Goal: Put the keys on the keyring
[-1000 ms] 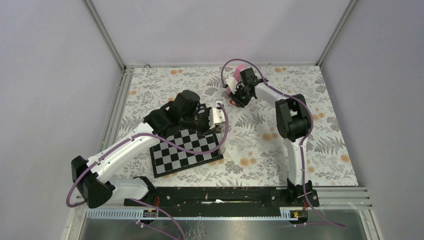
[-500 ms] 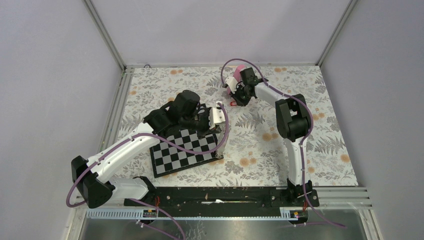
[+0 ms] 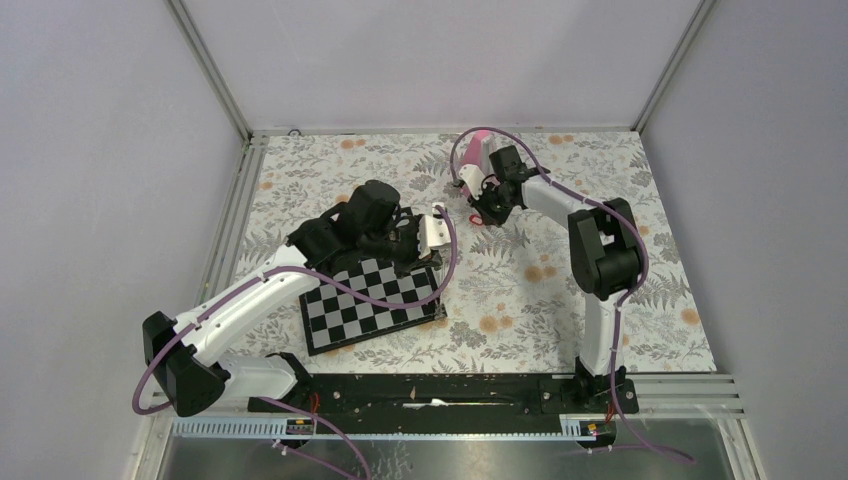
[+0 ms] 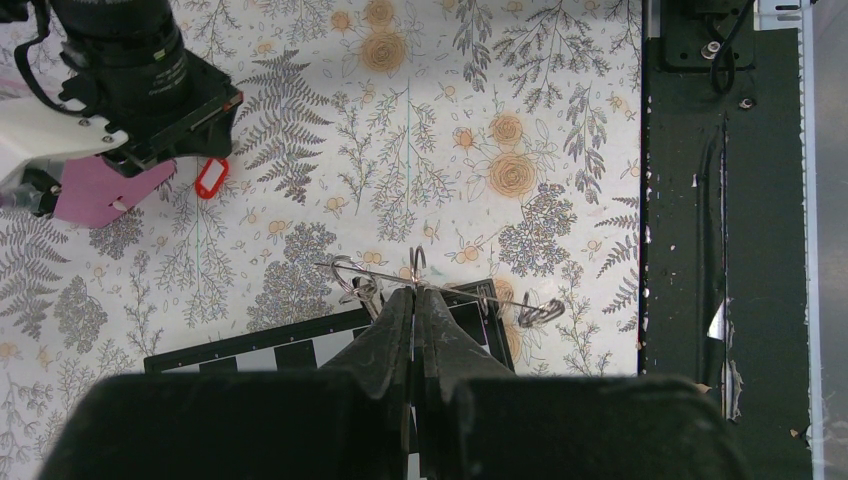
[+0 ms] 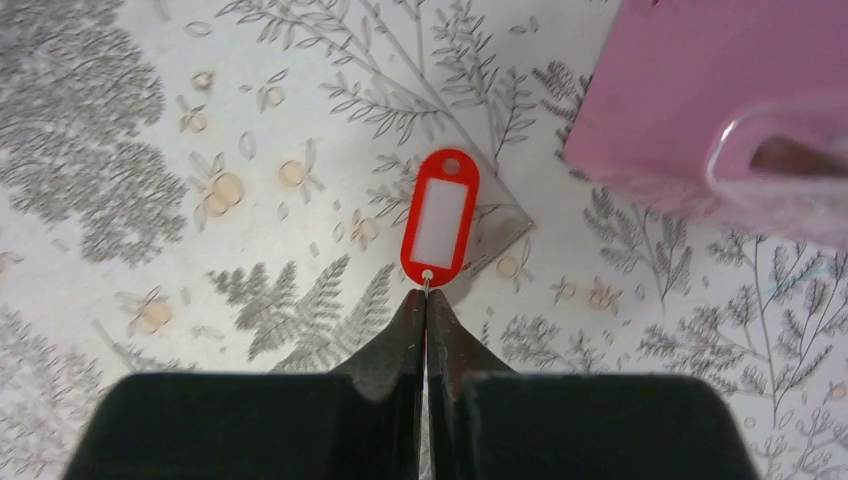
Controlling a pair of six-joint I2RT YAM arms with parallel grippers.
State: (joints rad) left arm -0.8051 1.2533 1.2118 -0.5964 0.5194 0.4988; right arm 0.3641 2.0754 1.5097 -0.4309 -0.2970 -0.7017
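My right gripper (image 5: 425, 293) is shut on the small metal loop at the end of the red key (image 5: 440, 220) tag, which is held just above the floral cloth. It also shows in the left wrist view (image 4: 210, 178) and under my right gripper (image 3: 480, 213) in the top view. My left gripper (image 4: 415, 290) is shut on the keyring (image 4: 470, 294), which shows edge-on as a thin pale line held above the chessboard's corner. Small metal pieces (image 4: 360, 290) hang at its ends. I cannot tell whether one of them is the dark-silver key.
The pink metronome (image 3: 477, 150) stands just behind my right gripper, and shows in the right wrist view (image 5: 720, 100). The chessboard (image 3: 370, 295) lies under my left arm. The black base rail (image 4: 720, 200) runs along the near edge.
My right gripper has moved right and a little nearer, away from the metronome, and has shut on the red key tag. My left arm has not moved.
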